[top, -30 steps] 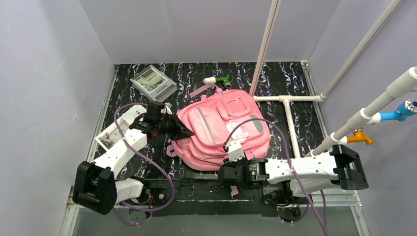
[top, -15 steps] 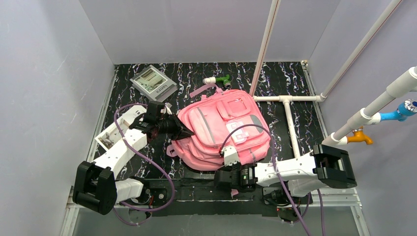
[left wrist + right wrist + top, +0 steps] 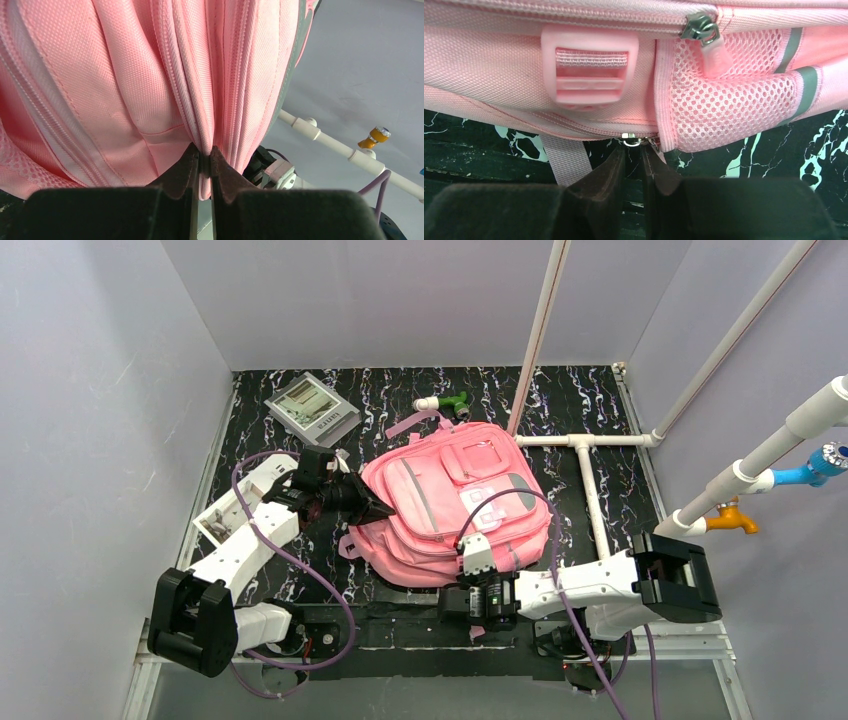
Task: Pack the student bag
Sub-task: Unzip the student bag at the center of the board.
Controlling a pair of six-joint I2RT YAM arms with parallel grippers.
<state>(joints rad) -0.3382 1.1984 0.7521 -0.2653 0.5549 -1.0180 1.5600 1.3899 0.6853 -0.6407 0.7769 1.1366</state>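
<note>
The pink student bag [image 3: 455, 500] lies flat in the middle of the black marbled table. My left gripper [image 3: 385, 510] is at its left side, shut on a fold of pink fabric beside a zipper seam [image 3: 204, 152]. The bag [image 3: 125, 75] fills much of the left wrist view. My right gripper [image 3: 447, 598] is at the bag's near edge. In the right wrist view its jaws [image 3: 634, 150] stand narrowly open just below a metal zipper slider [image 3: 634, 140], with only table showing between them. A pink buckle [image 3: 590, 70] and a mesh side pocket [image 3: 724, 105] sit above.
A grey boxed item [image 3: 312, 410] lies at the back left and a green and white piece [image 3: 445, 401] behind the bag. A white pipe frame [image 3: 590, 480] stands on the right, with orange [image 3: 730, 515] and blue [image 3: 815, 468] taps beyond. A loose pink strap [image 3: 566, 157] hangs by the right fingers.
My right arm moved down slightly, and its jaws narrowed. The left gripper and the bag stayed put.
</note>
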